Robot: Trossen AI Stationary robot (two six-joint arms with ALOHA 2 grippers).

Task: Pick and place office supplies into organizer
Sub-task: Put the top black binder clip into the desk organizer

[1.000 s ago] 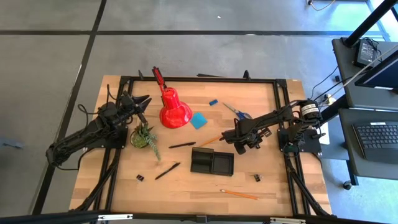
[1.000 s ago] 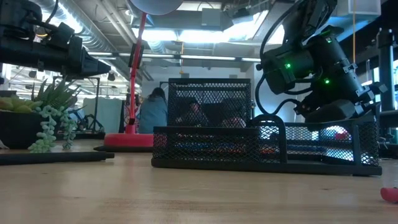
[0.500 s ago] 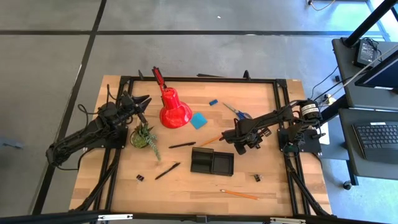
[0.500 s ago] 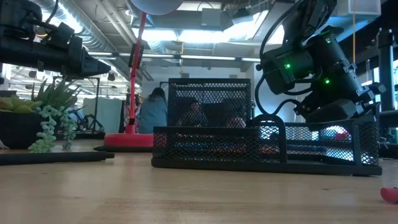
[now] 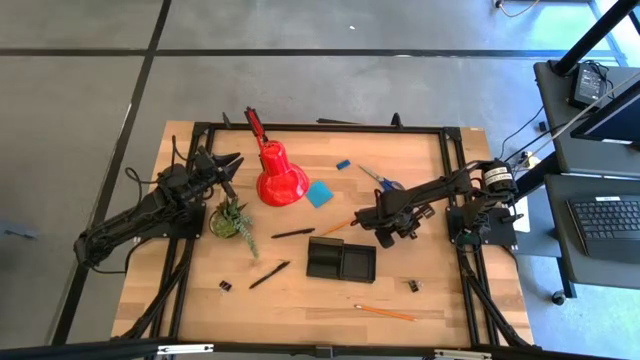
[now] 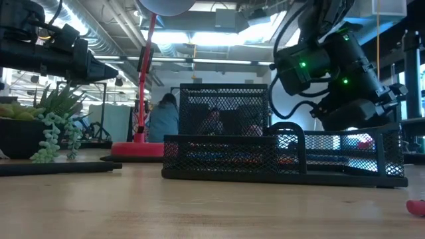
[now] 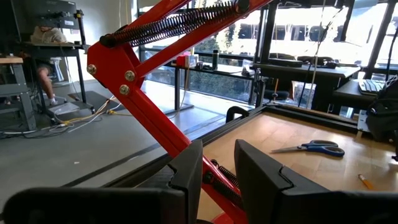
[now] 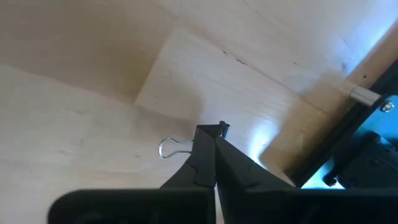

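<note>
My right gripper point(image 8: 215, 138) points steeply down at the table right of centre point(image 5: 388, 236) and is shut on a tiny black binder clip point(image 8: 222, 129). The black organizer point(image 5: 341, 259) stands just near of it; in the low view its mesh point(image 6: 219, 156) hides the fingertips. An orange pencil point(image 5: 338, 226), blue-handled scissors point(image 5: 381, 180), a light-blue note pad point(image 5: 319, 193), a blue eraser point(image 5: 343, 164) and black pens point(image 5: 292, 233) point(image 5: 269, 274) lie flat on the wood. My left gripper point(image 5: 230, 163) waits open, level, beside the red lamp point(image 5: 281, 180). My right gripper pinches the binder clip between its two fingertips point(image 8: 205, 146), coming from above at a steep slant. The clip's black body point(image 8: 222, 129) peeks out past the tips and one wire handle point(image 8: 168, 148) sticks out to the side. Whether the clip is clear of the wood I cannot tell.
A small green plant point(image 5: 232, 220) stands near my left arm. Two more binder clips point(image 5: 226, 286) point(image 5: 413, 286) and a second pencil point(image 5: 385, 312) lie toward the near edge. A black frame point(image 5: 448, 180) borders the table. The lamp's red arm point(image 7: 149, 118) crosses just beyond my left fingers.
</note>
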